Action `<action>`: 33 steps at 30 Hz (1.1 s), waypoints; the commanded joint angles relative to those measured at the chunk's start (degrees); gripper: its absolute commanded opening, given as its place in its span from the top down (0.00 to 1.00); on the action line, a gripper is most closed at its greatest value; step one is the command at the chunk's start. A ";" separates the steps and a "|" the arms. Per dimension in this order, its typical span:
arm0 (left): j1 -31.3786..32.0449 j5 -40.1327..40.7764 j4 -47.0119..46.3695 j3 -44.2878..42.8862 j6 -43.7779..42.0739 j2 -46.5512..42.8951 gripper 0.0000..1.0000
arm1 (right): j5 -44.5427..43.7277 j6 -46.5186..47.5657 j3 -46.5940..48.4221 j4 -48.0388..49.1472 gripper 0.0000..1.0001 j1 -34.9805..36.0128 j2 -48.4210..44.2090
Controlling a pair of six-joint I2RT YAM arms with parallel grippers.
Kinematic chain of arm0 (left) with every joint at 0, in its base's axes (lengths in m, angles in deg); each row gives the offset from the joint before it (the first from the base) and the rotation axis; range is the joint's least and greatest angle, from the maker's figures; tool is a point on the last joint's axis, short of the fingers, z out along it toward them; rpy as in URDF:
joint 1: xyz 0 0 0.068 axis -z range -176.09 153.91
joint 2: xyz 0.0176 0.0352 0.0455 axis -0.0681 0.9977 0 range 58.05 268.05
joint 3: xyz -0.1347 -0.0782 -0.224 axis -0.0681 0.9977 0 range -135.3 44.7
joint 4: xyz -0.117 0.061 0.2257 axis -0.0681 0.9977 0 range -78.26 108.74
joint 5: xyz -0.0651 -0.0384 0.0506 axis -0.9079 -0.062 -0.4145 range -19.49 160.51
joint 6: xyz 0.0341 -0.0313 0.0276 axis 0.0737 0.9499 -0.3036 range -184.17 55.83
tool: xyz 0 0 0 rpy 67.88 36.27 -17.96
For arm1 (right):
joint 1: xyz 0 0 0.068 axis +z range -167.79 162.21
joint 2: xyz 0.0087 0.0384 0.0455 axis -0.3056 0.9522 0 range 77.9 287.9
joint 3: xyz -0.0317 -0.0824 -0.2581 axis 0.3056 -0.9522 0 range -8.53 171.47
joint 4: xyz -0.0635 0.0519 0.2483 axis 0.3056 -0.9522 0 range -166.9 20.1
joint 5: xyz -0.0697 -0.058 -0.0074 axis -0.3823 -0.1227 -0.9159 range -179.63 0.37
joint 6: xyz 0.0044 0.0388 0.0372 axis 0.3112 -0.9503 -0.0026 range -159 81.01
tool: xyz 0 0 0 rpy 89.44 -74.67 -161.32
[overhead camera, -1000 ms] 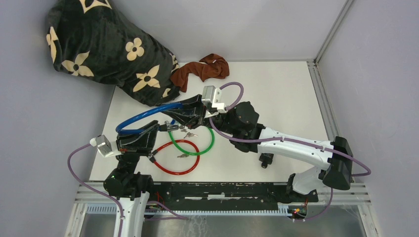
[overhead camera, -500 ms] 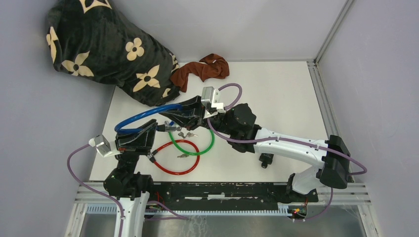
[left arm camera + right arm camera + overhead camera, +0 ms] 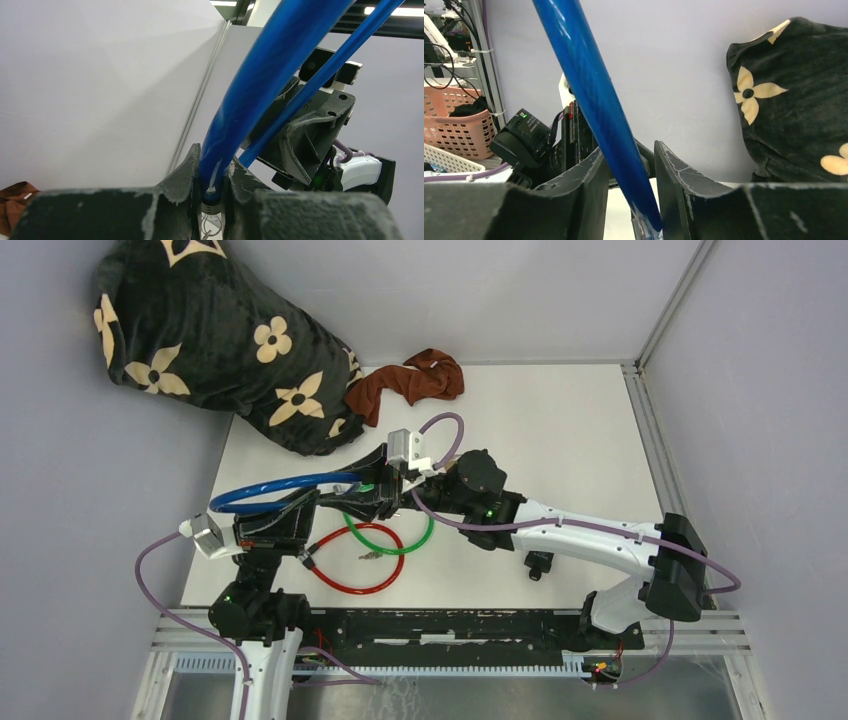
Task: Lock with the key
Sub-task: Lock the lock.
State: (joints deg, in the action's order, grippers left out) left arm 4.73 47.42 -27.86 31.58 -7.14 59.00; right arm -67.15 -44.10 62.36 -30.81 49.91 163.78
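Note:
A blue cable lock point(image 3: 270, 487) hangs in a flat loop above the table's left side. My left gripper point(image 3: 308, 508) is shut on one end of it, and in the left wrist view the fingers point(image 3: 186, 172) pinch the blue cable point(image 3: 265, 70) just above its metal end, where a key ring point(image 3: 211, 228) dangles. My right gripper point(image 3: 366, 492) stands at the other end. Its jaws are open, with the blue cable point(image 3: 589, 75) passing loosely between the fingers point(image 3: 674, 170). The key itself I cannot make out on the ring.
A green cable loop point(image 3: 418, 538) and a red cable loop point(image 3: 350, 586) lie under the arms, with a small key point(image 3: 372, 555) between them. A black flowered blanket point(image 3: 200, 330) fills the back left corner, next to a brown cloth point(image 3: 412, 378).
My right gripper has moved down toward the left gripper and has opened its jaws around the blue cable. The blue loop has flattened and shifted left. The left gripper keeps its grip.

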 commanded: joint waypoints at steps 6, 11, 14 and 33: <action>-0.21 1.00 -0.69 -2.34 2.64 -0.42 0.98 | 1.03 4.36 -0.03 -6.70 0.50 -1.32 -4.40; -0.20 1.23 -0.04 -2.17 3.30 -0.42 0.98 | 0.33 4.63 -1.82 -7.93 0.48 -1.94 -6.47; -0.20 1.26 -0.04 -2.25 3.62 -0.42 0.98 | -0.07 5.36 -2.70 -7.98 0.56 -2.26 -7.09; -0.25 5.25 3.82 -6.86 14.96 -0.42 0.98 | 6.54 4.60 1.07 -9.55 1.00 -1.38 0.32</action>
State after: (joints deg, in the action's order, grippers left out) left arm 4.55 51.20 -19.92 26.88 2.98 59.02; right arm -62.62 -39.55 62.12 -34.20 47.29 161.14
